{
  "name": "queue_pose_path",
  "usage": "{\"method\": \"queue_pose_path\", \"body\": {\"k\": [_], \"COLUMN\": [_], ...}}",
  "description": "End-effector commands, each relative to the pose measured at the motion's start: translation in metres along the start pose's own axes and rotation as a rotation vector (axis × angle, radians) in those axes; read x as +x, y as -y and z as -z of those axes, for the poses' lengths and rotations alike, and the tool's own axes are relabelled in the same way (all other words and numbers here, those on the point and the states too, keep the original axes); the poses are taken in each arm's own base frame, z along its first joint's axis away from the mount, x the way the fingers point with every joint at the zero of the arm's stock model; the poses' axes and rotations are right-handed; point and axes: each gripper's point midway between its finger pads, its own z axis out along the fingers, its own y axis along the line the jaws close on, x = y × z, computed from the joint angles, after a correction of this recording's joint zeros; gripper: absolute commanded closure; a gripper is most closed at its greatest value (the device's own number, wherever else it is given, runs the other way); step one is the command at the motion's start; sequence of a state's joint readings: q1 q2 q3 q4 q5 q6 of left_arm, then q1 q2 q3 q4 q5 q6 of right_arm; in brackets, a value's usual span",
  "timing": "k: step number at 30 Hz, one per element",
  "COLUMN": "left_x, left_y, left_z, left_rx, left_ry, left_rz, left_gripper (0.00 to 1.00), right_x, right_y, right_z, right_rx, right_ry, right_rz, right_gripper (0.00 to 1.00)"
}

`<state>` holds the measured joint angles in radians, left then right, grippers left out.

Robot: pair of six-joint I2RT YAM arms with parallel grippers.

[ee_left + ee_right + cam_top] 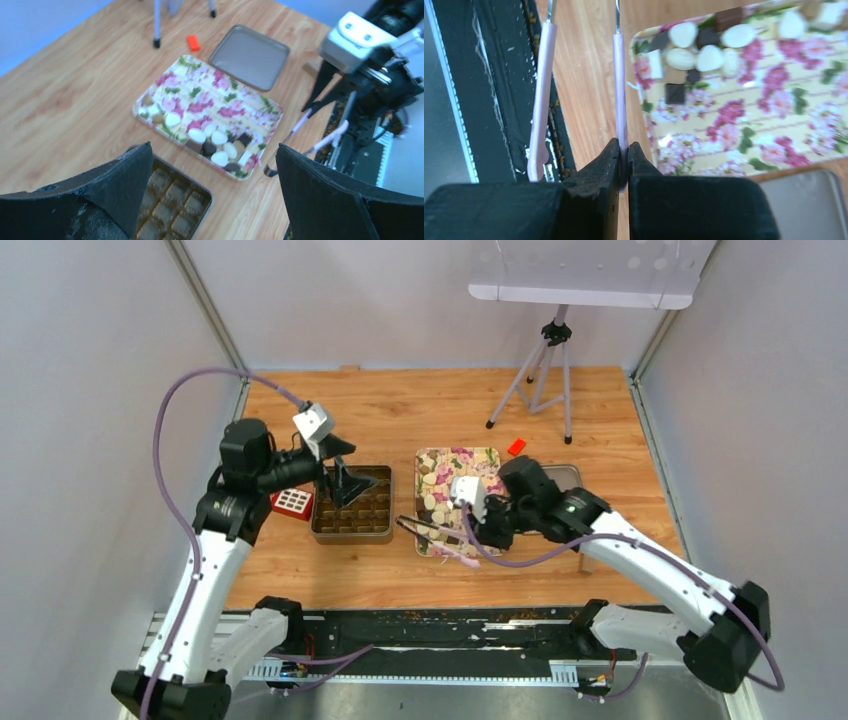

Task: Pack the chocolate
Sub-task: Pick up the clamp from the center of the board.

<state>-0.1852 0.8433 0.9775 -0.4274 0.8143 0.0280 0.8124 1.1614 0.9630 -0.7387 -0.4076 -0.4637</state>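
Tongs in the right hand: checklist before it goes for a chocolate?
1. Right hand shut on the tongs: ok.
2. Both tong arms inside the grip: not ok, only one is clamped; the other stands outside it.
3. Chocolates exposed on the floral tray: ok.
4. Left hand open, off the tray, over the divided box: ok.
5. Empty box cells: cannot tell.

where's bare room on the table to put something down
Bare wood lies at the back of the table, between the compartment tin and the tripod, and along the near edge. Crowded: tin, floral tray, grey lid side by side across the middle.
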Motion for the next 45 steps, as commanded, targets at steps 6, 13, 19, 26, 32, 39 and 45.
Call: {"method": "queue_pose_path", "body": {"k": [6, 13, 19, 26, 32, 39, 45], "left_x": [-0.093, -0.088, -0.059, -0.029, -0.013, -0.006, -0.005], "left_y": [0.021, 0.036, 0.056, 0.069, 0.065, 0.081, 0.088], "left_z": [-0.044, -0.054, -0.062, -0.060, -0.062, -0.064, -0.065], "left_rx": [0.295, 0.432, 0.551, 0.591, 0.595, 0.661, 0.697], "left_ry": [-0.061, 0.078, 0.017, -0.095, -0.148, -0.182, -0.179], "left_rz": [-0.097, -0.128, -0.120, -0.362, -0.402, -0.458, -0.471], "left_gripper": [0.00, 0.00, 0.00, 0.03, 0.07, 0.13, 0.18], "right_x": [-0.055, -0.069, -0.063, -0.082, -0.092, -0.093, -0.091], "right_y": [0.034, 0.048, 0.064, 0.061, 0.058, 0.065, 0.082], "right_z": [0.054, 0.066, 0.073, 0.072, 0.075, 0.075, 0.071], "right_rx": [0.063, 0.053, 0.149, 0.109, 0.110, 0.149, 0.226], "right_ry": [0.309, 0.294, 0.293, 0.388, 0.439, 0.439, 0.437], "right_rz": [0.090, 0.053, 0.237, 0.240, 0.304, 0.288, 0.243], "right_gripper": [1.00, 1.00, 1.00, 1.00, 1.00, 1.00, 1.00]}}
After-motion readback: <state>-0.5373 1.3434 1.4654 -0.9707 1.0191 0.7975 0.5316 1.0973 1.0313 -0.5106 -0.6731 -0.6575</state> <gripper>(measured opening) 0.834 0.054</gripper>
